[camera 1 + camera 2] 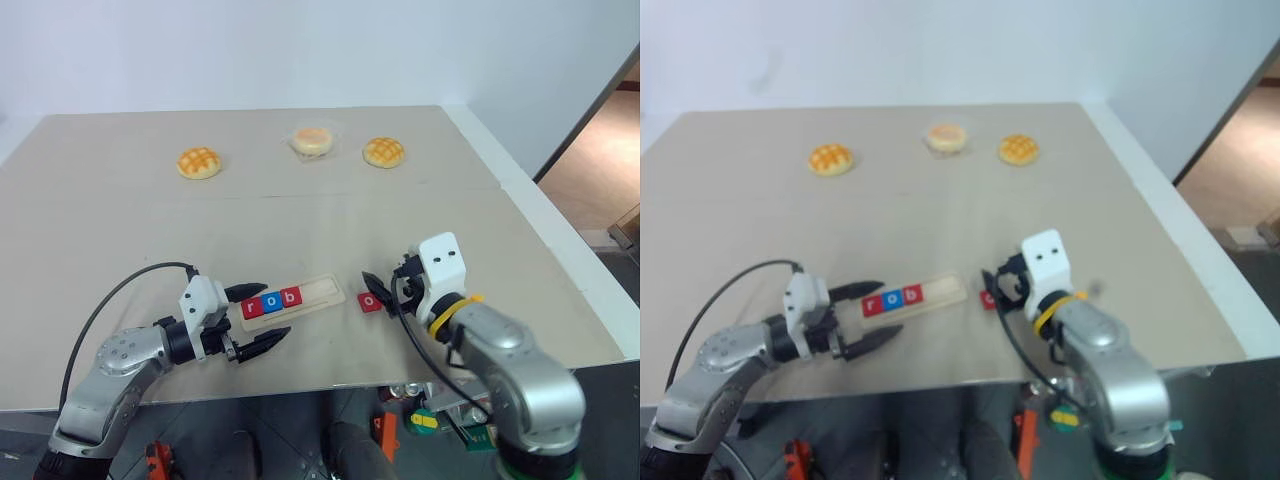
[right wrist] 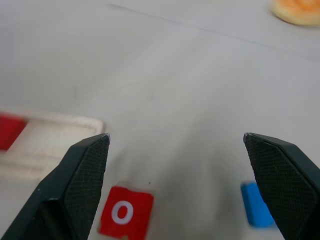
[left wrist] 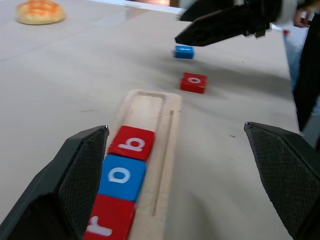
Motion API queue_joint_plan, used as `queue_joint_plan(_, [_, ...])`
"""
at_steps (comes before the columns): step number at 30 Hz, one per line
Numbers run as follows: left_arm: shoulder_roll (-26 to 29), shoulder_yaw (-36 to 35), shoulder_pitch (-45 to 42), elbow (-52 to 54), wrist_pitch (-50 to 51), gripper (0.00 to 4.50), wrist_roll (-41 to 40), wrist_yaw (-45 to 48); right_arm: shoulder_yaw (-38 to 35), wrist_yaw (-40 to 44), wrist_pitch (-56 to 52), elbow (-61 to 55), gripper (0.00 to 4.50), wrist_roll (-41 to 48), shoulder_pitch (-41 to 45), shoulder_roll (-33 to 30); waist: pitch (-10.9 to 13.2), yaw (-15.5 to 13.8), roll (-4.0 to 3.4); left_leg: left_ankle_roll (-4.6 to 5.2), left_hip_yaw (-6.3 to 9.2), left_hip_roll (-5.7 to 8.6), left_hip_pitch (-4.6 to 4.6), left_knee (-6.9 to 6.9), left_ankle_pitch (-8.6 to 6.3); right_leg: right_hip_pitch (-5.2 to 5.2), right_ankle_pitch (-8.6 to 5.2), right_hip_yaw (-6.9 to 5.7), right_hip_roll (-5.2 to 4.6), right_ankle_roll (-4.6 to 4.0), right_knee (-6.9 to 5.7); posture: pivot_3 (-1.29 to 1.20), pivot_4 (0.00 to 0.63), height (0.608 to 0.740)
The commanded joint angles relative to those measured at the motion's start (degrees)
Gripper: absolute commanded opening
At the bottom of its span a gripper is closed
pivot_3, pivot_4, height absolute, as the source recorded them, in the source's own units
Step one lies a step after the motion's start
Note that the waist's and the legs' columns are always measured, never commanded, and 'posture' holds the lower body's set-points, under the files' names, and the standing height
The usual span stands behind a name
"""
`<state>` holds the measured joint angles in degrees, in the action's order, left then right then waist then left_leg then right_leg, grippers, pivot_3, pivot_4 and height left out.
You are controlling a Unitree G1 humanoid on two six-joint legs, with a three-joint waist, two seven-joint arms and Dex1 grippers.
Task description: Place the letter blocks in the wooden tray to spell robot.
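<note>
The wooden tray (image 1: 318, 291) lies near the table's front edge. Its left half holds a red r block (image 1: 250, 308), a blue o block (image 1: 270, 303) and a red b block (image 1: 290, 297) side by side. My left gripper (image 1: 277, 310) is open, with one finger on each side of the tray's left end. A loose red o block (image 1: 370, 301) lies flat on the table just right of the tray. My right gripper (image 1: 378, 293) hangs open over it with nothing in it. A blue block (image 2: 257, 205) lies beyond the red one; its letter is unreadable.
Three buns sit far back: one at the left (image 1: 198, 162), a wrapped one in the middle (image 1: 312, 140), one at the right (image 1: 383, 152). The table's front edge (image 1: 330, 385) runs close below both grippers, and its right edge (image 1: 560, 240) slants nearby.
</note>
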<state>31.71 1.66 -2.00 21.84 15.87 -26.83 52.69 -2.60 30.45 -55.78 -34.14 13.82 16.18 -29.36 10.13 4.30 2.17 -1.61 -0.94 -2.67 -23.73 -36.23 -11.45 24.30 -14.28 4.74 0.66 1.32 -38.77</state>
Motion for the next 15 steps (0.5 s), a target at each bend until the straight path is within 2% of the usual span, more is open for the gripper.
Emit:
queue_joint_plan(1, [0.07,0.57,-2.34,0.32,-1.52,4.50,0.17,1.04,-0.15,17.83,15.40,12.72,4.45,3.61,2.57,-7.47,0.02,0.00,0.03,0.01,-0.01,0.01,0.01,0.00,0.00,-0.03,0.00,0.00,0.00,0.00,0.04,0.00,0.150,0.739])
queue_joint_plan(4, [-0.17,1.12,-3.24,-0.18,-1.50,4.50,0.14,1.17,4.26,29.76,28.77,25.46,4.45,2.44,6.55,-11.46,0.05,0.15,0.03,0.07,-0.02,-0.01,0.05,0.00,-0.04,-0.06,0.13,0.02,0.05,0.22,0.06,0.00,0.150,0.739])
queue_joint_plan(6, [-0.17,1.41,-3.15,-0.32,-1.79,4.50,0.32,1.28,6.82,35.44,34.26,32.78,4.45,1.83,9.87,-11.96,0.06,0.25,0.03,0.13,-0.04,-0.04,0.08,0.01,-0.07,-0.06,0.15,0.04,0.08,0.26,0.05,0.00,0.150,0.739])
queue_joint_plan(11, [-0.27,1.31,-2.59,-0.12,-1.97,4.50,0.50,0.70,11.37,43.44,46.24,44.61,4.45,-0.95,15.37,-11.09,0.10,0.04,0.00,0.15,0.00,-0.07,0.07,0.05,-0.09,-0.05,0.14,0.02,0.13,0.24,0.03,0.00,0.150,0.739])
queue_joint_plan(15, [-0.17,1.01,-1.57,0.59,-1.99,4.50,0.61,0.09,13.60,46.40,49.72,49.22,4.45,-2.10,17.45,-9.95,0.10,-0.07,0.00,0.15,-0.04,-0.03,0.05,0.03,-0.09,-0.06,0.13,0.05,0.05,0.29,0.04,0.00,0.150,0.739])
